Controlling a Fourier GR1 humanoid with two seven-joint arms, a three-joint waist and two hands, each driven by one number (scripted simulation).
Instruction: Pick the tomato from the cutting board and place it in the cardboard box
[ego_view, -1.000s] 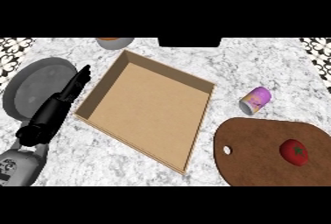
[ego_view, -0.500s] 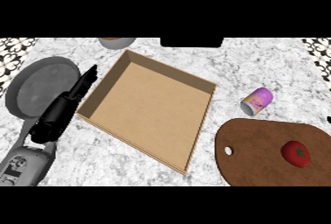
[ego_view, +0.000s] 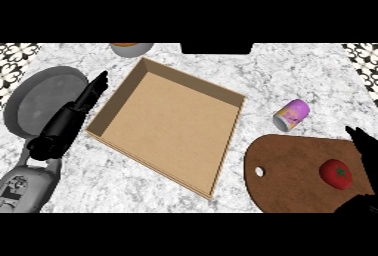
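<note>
The tomato (ego_view: 338, 173) looks round, smooth, likely soft: cup its sides. The right hand (ego_view: 363, 141) nears, fingers unclear; the left hand's (ego_view: 77, 107) fingers lie straight, empty.

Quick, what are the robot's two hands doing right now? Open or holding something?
Left hand: open, fingers straight, holding nothing, between the grey plate and the box.
Right hand: only dark bits show at the edge near the tomato; cannot tell.

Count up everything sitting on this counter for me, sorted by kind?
Tomato: 1
Cutting board: 1
Cardboard box: 1
Grey plate: 1
Purple can: 1
Bowl at the far edge: 1
Black object at the far edge: 1
Total: 7
</note>
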